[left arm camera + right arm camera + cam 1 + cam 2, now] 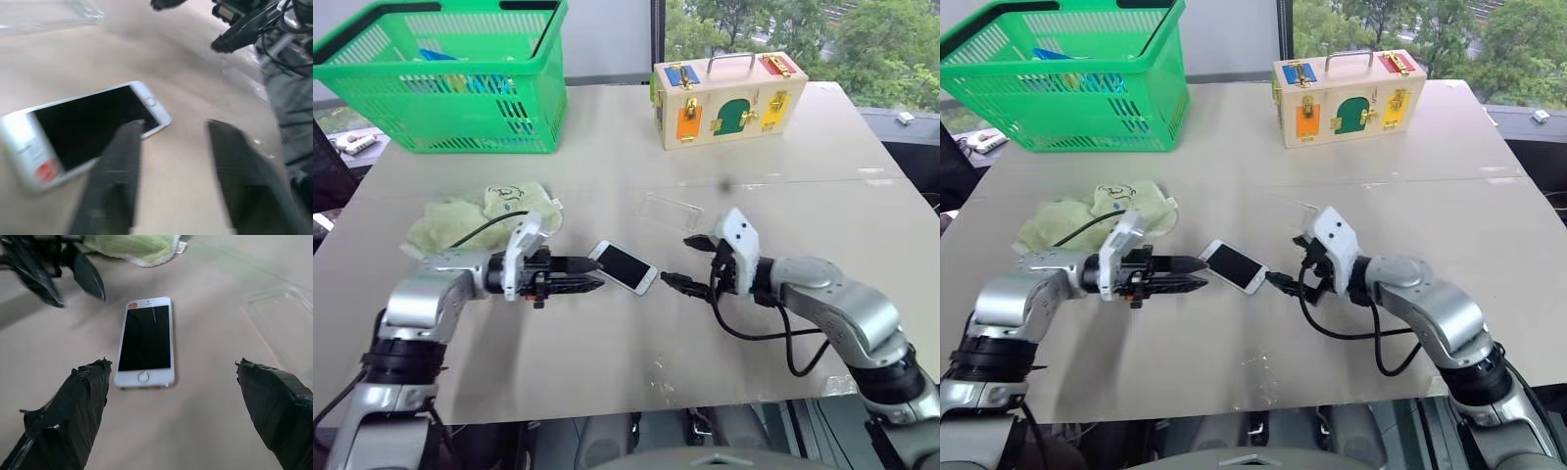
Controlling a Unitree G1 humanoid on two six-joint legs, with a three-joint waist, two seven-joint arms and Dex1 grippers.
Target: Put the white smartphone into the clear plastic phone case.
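Both grippers hang low over the table in the head view: the left gripper with fingers parted, just beside the white smartphone, the right gripper spread wide opposite. Beyond lies the clear plastic phone case, empty, near a green towel. Left wrist view: parted fingers, nothing held. Right wrist view: phone flat, screen up, between wide fingers

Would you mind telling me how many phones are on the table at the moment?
1. The white smartphone lies screen up on the table, between the left claw and the right claw, near the clear plastic phone case. The green basket could hide others.
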